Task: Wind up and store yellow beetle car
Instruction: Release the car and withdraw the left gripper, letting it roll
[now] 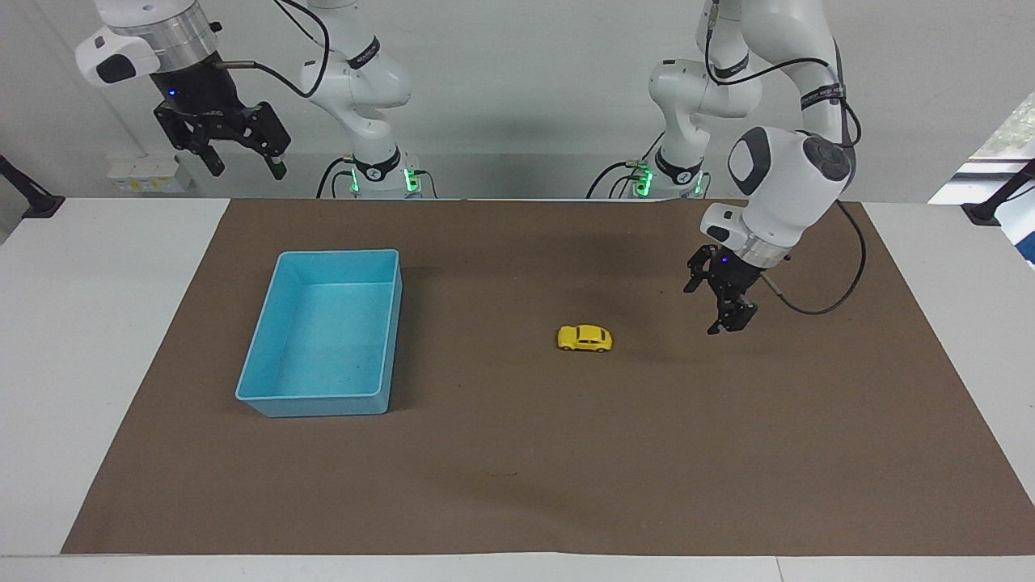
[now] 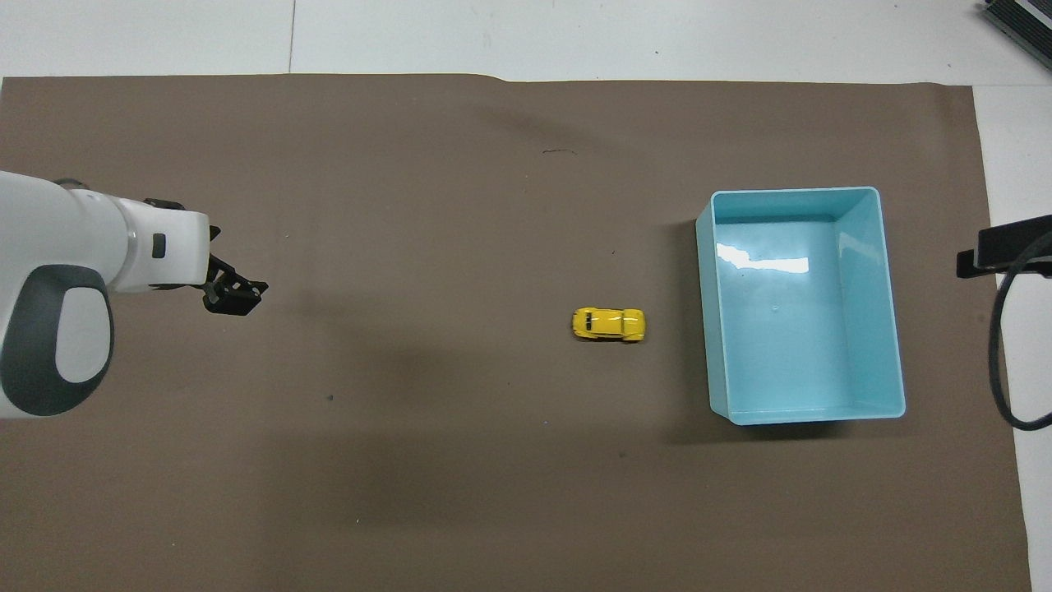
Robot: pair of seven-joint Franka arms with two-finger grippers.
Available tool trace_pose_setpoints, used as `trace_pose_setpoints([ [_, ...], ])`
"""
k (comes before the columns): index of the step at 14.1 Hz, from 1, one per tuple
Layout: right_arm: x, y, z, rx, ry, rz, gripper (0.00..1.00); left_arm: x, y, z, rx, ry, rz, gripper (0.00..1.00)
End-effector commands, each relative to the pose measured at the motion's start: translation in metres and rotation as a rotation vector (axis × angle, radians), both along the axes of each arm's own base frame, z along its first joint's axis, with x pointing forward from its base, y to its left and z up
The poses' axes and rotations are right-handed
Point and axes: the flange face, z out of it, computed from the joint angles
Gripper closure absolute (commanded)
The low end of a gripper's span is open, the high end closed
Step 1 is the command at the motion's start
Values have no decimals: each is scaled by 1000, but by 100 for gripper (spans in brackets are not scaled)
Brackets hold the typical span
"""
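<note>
The yellow beetle car stands free on its wheels on the brown mat, between my left gripper and the blue bin. In the overhead view it is a short way from the bin's wall. The bin has nothing in it. My left gripper hangs open and empty above the mat toward the left arm's end; one of its fingers shows past the white wrist. My right gripper waits open, raised high above the right arm's end of the table.
The brown mat covers most of the white table. Black clamps sit at the table's corners near the robots. A black cable loops from the left wrist.
</note>
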Motion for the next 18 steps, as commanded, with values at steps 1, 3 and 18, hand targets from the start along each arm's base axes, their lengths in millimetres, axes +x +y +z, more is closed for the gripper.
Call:
trace_pose_setpoints([
  [1, -4, 1, 3, 26, -7, -13, 0, 7, 8, 27, 35, 40, 241, 0],
  [3, -6, -2, 2, 26, 8, -18, 0, 5, 25, 43, 17, 78, 465, 0],
  [18, -30, 29, -11, 19, 9, 614, 0, -32, 115, 164, -5, 161, 825, 0],
])
